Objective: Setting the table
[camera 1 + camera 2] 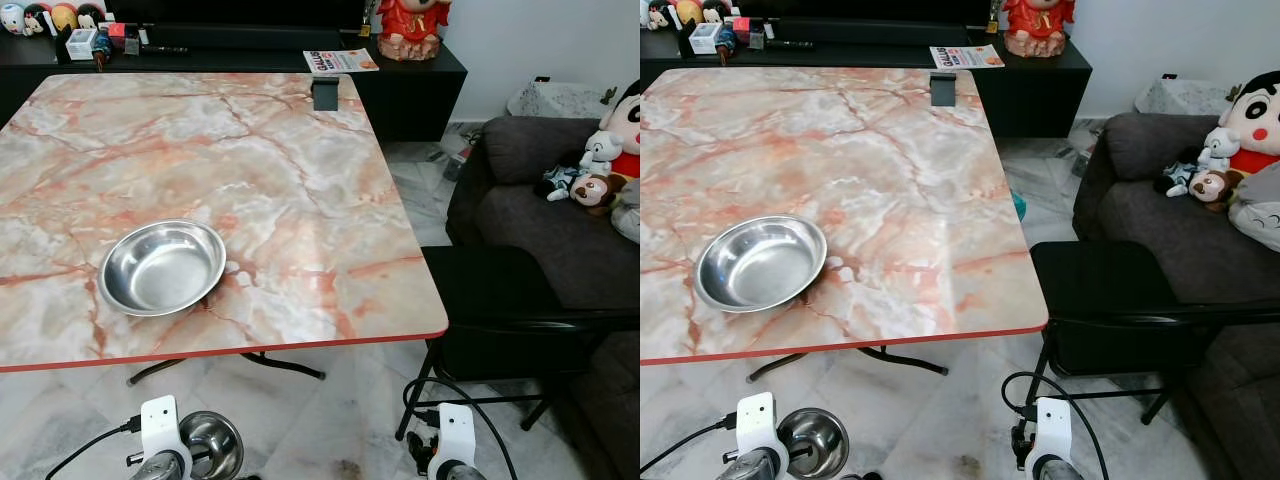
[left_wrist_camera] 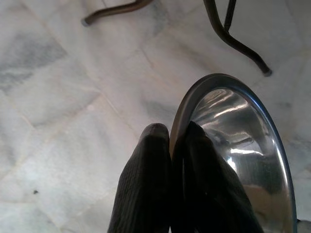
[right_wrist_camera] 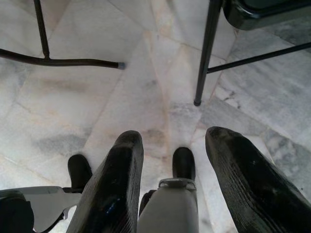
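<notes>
Marble-patterned table (image 1: 300,200) with red edging, standing on pale marble floor (image 1: 330,420). One empty steel bowl (image 1: 162,266) resting upright near the front edge, toward the left. Small dark holder (image 1: 326,93) at the far edge. Remaining surface bare.

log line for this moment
left gripper: shut on bowl rim, low | right gripper: open, idle | table: one bowl

Bowl (image 1: 162,267) shiny polished metal; table (image 1: 300,180) glossy marble-look; sofa (image 1: 560,215) matt cloth.
</notes>
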`<state>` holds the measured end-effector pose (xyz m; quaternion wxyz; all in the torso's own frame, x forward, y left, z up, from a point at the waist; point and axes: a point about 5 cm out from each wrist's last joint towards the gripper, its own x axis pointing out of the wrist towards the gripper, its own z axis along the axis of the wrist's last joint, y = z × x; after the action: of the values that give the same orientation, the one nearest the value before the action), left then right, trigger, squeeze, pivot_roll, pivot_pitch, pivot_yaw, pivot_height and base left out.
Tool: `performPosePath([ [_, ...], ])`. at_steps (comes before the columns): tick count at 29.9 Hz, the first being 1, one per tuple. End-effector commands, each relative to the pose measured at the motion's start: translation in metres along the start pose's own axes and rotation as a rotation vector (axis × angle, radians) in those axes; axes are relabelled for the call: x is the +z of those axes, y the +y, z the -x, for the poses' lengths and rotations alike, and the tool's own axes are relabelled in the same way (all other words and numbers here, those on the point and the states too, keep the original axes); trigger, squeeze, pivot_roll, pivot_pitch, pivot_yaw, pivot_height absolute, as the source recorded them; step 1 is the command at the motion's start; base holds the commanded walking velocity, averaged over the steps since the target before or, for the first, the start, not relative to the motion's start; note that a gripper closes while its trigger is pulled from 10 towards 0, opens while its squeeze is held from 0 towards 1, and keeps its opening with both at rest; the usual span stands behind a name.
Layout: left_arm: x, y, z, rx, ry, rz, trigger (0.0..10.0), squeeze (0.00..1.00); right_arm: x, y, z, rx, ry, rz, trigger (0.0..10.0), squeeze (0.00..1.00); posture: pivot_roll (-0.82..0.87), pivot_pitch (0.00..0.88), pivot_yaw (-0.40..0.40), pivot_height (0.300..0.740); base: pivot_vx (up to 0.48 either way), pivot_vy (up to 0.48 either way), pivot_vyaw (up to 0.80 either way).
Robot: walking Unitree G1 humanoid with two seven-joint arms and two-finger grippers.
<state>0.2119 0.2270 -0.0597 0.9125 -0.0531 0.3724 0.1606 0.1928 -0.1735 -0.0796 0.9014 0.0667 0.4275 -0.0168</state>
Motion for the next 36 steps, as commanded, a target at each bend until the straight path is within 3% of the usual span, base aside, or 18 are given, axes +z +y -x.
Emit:
performPosePath([
  [1,-0.001,0.015,0.002,0.066,-0.023,-0.013,10.0,0.0,-0.004,-0.005,0.001,-0.018,0.018,-0.012,10.0,0.0,0.03,0.127,-0.051,0.74,0.0,0.0,0.0],
  [11,0.001,0.061,0.01,0.262,-0.108,0.045,10.0,0.0,-0.005,-0.004,0.001,-0.004,0.028,0.006,10.0,0.0,0.07,0.135,-0.055,0.74,0.0,0.0,0.0],
  [14,-0.003,0.09,0.019,0.465,-0.102,0.082,10.0,0.0,-0.005,-0.002,0.001,0.002,0.03,0.011,10.0,0.0,0.08,0.141,-0.058,0.74,0.0,0.0,0.0],
  [15,-0.004,0.107,0.025,0.596,-0.106,0.118,10.0,0.0,-0.004,-0.001,0.001,0.009,0.034,0.017,10.0,0.0,0.09,0.141,-0.059,0.74,0.0,0.0,0.0],
  [17,-0.003,0.113,0.028,0.634,-0.114,0.143,10.0,0.0,-0.004,-0.001,0.001,0.011,0.034,0.019,10.0,0.0,0.1,0.143,-0.06,0.74,0.0,0.0,0.0],
  [18,0.004,0.127,0.035,0.74,-0.159,0.18,10.0,0.0,-0.004,0.001,0.0,0.016,0.036,0.024,10.0,0.0,0.11,0.143,-0.063,0.74,0.0,0.0,0.0],
  [20,0.015,0.138,0.042,0.83,-0.21,0.192,10.0,0.0,-0.004,0.002,0.0,0.024,0.04,0.031,10.0,0.0,0.13,0.146,-0.066,0.74,0.0,0.0,0.0],
  [25,0.053,0.15,0.064,0.991,-0.386,0.194,10.0,0.0,-0.003,0.007,-0.001,0.043,0.044,0.044,10.0,0.0,0.15,0.144,-0.066,0.74,0.0,0.0,0.0],
  [29,0.058,0.15,0.069,1.018,-0.397,0.197,10.0,0.0,-0.003,0.008,-0.001,0.044,0.044,0.045,10.0,0.0,0.15,0.144,-0.066,0.74,0.0,0.0,0.0],
  [30,0.105,0.153,0.095,1.116,-0.622,0.161,10.0,0.0,-0.001,0.012,-0.002,0.053,0.041,0.044,10.0,0.0,0.17,0.142,-0.067,0.74,0.0,0.0,0.0],
  [31,0.105,0.153,0.095,1.116,-0.622,0.161,10.0,0.0,-0.001,0.012,-0.002,0.053,0.041,0.044,10.0,0.0,0.17,0.142,-0.067,0.74,0.0,0.0,0.0],
  [32,0.142,0.154,0.121,1.189,-0.787,0.124,10.0,0.0,0.0,0.014,-0.002,0.061,0.04,0.046,10.0,0.0,0.17,0.139,-0.066,0.74,0.0,0.0,0.0],
  [35,0.176,0.156,0.146,1.241,-0.913,0.14,10.0,0.0,0.001,0.016,-0.003,0.066,0.039,0.046,10.0,0.0,0.17,0.134,-0.064,0.74,0.0,0.0,0.0],
  [36,0.176,0.156,0.146,1.241,-0.913,0.14,10.0,0.0,0.001,0.016,-0.003,0.066,0.039,0.046,10.0,0.0,0.17,0.134,-0.064,0.74,0.0,0.0,0.0],
])
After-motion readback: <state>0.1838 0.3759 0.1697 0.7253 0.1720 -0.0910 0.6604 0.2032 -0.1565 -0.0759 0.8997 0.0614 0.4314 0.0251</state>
